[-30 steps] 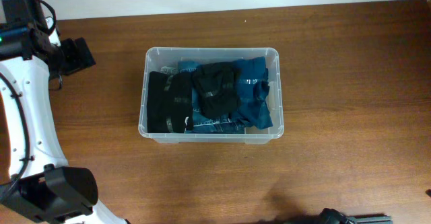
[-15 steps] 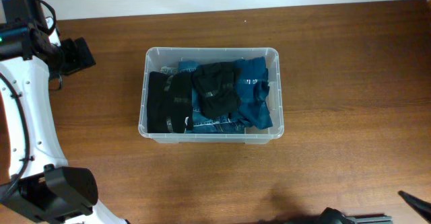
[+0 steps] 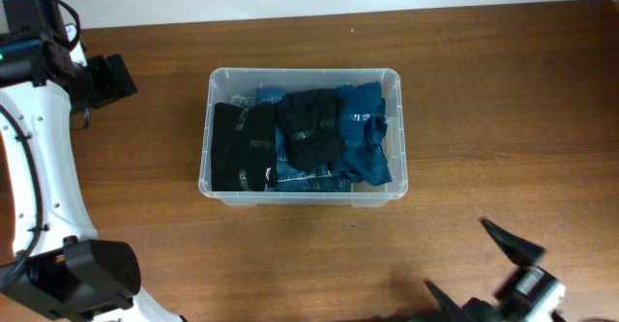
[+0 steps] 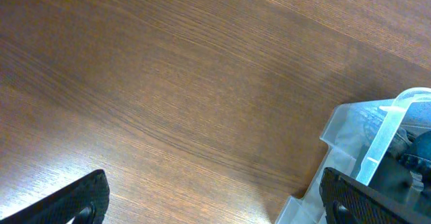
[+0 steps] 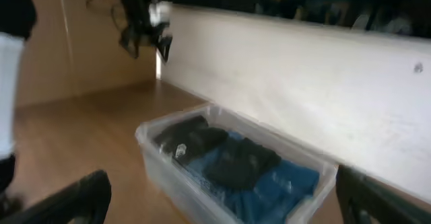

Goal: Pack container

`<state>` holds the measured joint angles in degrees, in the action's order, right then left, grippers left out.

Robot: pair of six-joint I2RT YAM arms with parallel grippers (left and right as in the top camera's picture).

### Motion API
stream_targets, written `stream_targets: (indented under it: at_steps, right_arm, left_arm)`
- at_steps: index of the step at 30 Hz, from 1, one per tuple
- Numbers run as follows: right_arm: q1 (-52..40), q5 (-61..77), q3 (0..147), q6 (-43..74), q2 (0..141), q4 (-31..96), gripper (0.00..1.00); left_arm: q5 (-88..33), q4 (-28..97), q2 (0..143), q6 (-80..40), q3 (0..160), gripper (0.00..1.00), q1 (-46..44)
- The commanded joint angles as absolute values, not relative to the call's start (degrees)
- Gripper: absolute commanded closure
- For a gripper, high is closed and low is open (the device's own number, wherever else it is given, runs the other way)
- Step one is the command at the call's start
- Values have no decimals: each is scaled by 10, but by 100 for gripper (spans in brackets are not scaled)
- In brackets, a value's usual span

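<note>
**A:** Where does the container (image 3: 303,192) stand, and what does it hold?

**B:** The clear plastic tub sits in the middle of the wooden desk (image 3: 484,90), a little toward the far edge. Inside lie black garments (image 3: 309,133), folded at the left end and across the middle, and blue garments (image 3: 366,138) bunched against the right wall. No loose clothing shows on the desk around it.

**A:** And the two arms?

**B:** The left gripper (image 4: 214,187) hangs over bare wood near the far left corner, fingers spread wide and holding nothing, with one corner of the tub just at the edge of its view. The right gripper (image 3: 457,254) shows by the near right corner, well apart from the tub, its fingers also released and empty. Its own view is blurred.

**A:** So what does the step call for?

**B:** The packing looks close to done. What seems left is tidying, since the blue heap rides highest. A good move would come straight down from above onto the middle of the cloth, not in from the side, because the thin wall would likely slide or tip. The fingers should stay clear of the rim and press gently, so the folds settle rather than drag.
</note>
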<state>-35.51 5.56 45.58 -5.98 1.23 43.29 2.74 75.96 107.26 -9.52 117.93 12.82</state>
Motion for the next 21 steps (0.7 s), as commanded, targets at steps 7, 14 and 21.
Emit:
stream_targets:
  at_steps: [7, 14, 21]
  right_arm:
    - [-322, 72, 186, -55, 3, 77, 2]
    - [-287, 82, 63, -55, 3, -50, 2]
    - [-251, 84, 21, -55, 3, -77, 2]
  left_arm:
    - [23, 759, 1068, -98, 1183, 1, 129]
    - [23, 759, 1068, -98, 1183, 0, 129]
    - [23, 759, 1068, -98, 1183, 1, 129]
